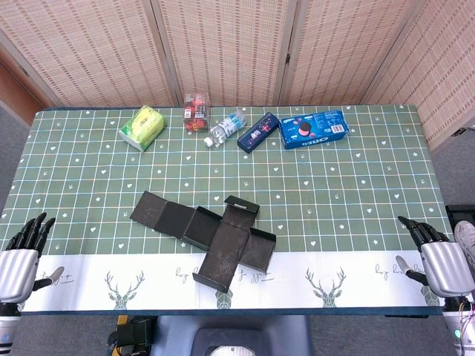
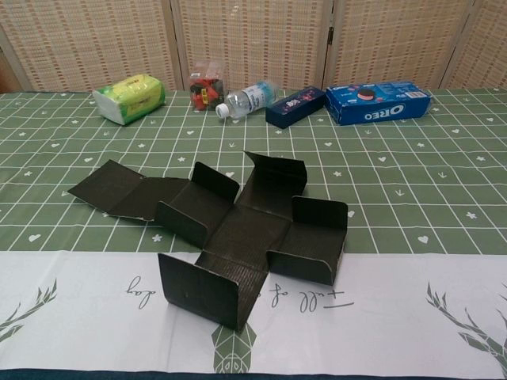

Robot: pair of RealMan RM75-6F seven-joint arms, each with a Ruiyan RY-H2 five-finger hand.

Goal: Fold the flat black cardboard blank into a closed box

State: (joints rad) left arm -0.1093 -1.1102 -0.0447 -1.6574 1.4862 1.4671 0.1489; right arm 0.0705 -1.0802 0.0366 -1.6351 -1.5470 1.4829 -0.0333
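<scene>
Seen behind: woven-cane screen panels [image 1: 223, 44]. Spread below: green grid-patterned tablecloth [image 1: 356, 193] with white deer-print border. Lying near the front edge, centre: black cardboard blank [image 1: 211, 233], cross-shaped, several flaps already tilted up, one long flap flat toward the left. Judged at the opening step, box nowhere near closed. Parked at the near corners, well apart from the blank: left hand [image 1: 21, 259] and right hand [image 1: 438, 259], both released, fingers spread, grasping nothing. Next move likely needing both hands brought in to raise opposite walls together. Lined along the far edge: Oreo pack [image 1: 315, 128], green tissue pack [image 1: 142, 126], water bottle [image 1: 225, 128].
</scene>
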